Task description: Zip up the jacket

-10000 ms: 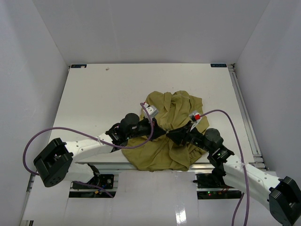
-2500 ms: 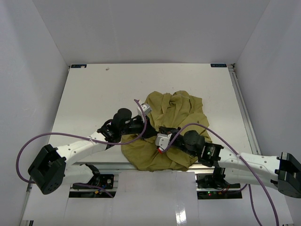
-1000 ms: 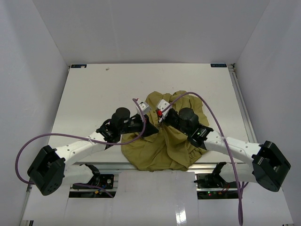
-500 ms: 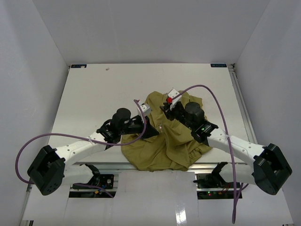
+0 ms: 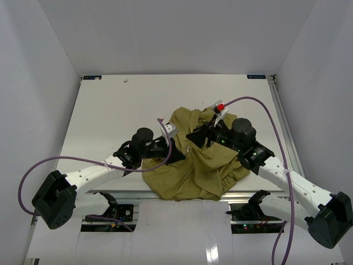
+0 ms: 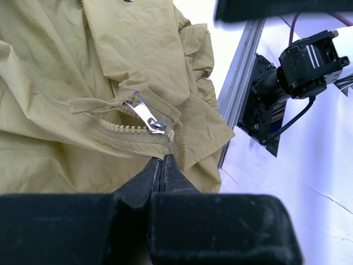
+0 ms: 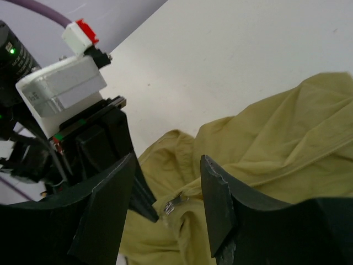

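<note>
Soft, light and prone to bunching, so best worked by the small metal zipper pull (image 6: 148, 117): jacket (image 5: 201, 157) crumpled toward five o'clock on the table (image 5: 121, 110), left gripper (image 6: 161, 165) pinched tight on its cloth at the pull's six o'clock, right gripper (image 7: 165, 199) agape and empty above; no containers seen.

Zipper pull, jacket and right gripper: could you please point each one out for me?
zipper pull (image 6: 146, 117): left wrist view, middle of the metal tab.
jacket (image 5: 199, 171): top view, near-side fabric.
right gripper (image 7: 167, 161): right wrist view, midway between its fingertips.
</note>
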{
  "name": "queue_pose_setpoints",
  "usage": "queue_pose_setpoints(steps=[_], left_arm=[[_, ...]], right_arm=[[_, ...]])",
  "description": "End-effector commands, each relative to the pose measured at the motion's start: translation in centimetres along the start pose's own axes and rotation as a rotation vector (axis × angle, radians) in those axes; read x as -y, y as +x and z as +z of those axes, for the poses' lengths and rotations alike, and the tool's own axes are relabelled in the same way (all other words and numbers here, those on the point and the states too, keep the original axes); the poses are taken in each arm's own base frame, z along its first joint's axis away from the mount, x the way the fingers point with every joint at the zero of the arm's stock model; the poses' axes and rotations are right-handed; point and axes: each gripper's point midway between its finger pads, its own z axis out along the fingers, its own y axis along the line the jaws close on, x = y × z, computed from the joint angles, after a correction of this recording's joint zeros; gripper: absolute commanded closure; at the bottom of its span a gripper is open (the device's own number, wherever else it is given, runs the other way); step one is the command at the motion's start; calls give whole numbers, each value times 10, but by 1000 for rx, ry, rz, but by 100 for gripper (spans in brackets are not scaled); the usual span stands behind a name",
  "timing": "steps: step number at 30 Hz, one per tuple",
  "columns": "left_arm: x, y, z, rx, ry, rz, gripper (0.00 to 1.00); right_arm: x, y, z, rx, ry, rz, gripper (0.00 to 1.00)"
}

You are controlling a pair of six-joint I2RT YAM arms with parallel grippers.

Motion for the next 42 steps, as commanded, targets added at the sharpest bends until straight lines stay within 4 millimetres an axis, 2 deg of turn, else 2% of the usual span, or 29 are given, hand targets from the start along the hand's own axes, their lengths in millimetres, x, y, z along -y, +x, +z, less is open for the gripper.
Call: queue_pose_setpoints(steps=[1, 9, 27, 33, 42], left_arm=[[9, -7, -6, 32, 26, 42, 100], [10, -9, -6, 37, 29, 46, 100], [9, -8, -5, 34, 27, 42, 100], [8, -7, -5, 34, 26, 40, 100], [8, -7, -4, 31, 29, 41, 100]], right_arm=[[-25, 18, -7, -39, -117, 221, 46], [-11, 43, -2, -91, -54, 298, 52], [9, 63, 3, -135, 50, 332, 59], [8, 71, 5, -167, 46, 340, 59], [-2, 73, 13, -188, 5, 330, 60]])
